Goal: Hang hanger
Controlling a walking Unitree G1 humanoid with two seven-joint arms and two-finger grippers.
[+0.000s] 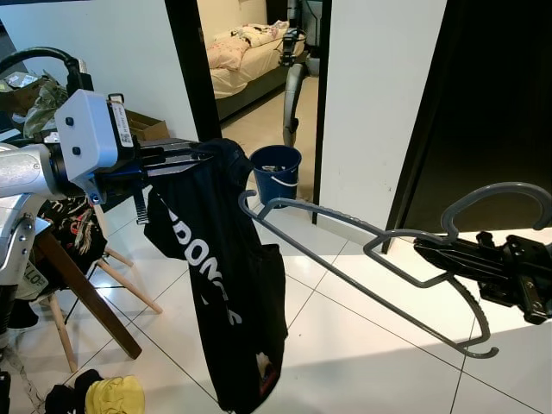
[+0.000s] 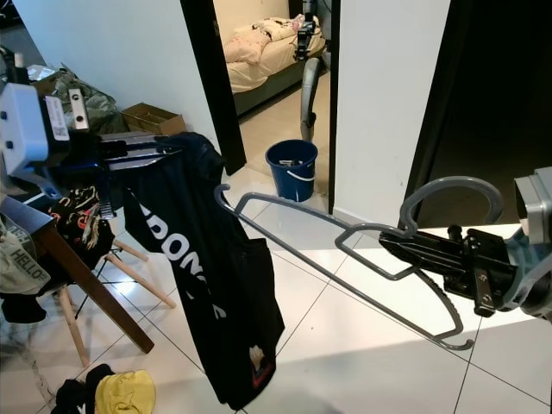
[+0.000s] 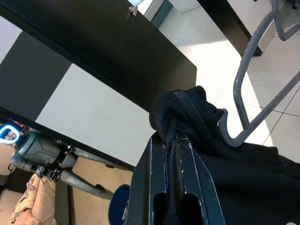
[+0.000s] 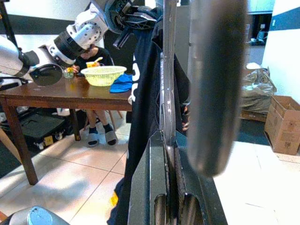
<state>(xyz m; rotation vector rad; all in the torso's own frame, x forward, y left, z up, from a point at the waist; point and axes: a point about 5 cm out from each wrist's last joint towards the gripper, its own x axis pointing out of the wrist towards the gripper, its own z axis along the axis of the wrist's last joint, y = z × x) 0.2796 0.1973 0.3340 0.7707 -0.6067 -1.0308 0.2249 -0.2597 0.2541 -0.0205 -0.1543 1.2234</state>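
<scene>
A: Where's the hanger?
B: The grey hanger [image 1: 362, 237] is held out tilted above the tiled floor [image 1: 362, 345], with the right claw [image 1: 435, 252] clamped on it just below the hook.
A: And the left claw?
B: The left claw [image 1: 185, 157] is pinched shut on the top of a black shirt [image 1: 226, 285], which hangs down. The hanger's far tip sits right beside the shirt's gathered cloth. A blue bucket [image 1: 276, 172] stands by the doorway behind

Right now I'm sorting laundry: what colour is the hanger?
Grey; the hanger shows best in the left eye view.
</scene>
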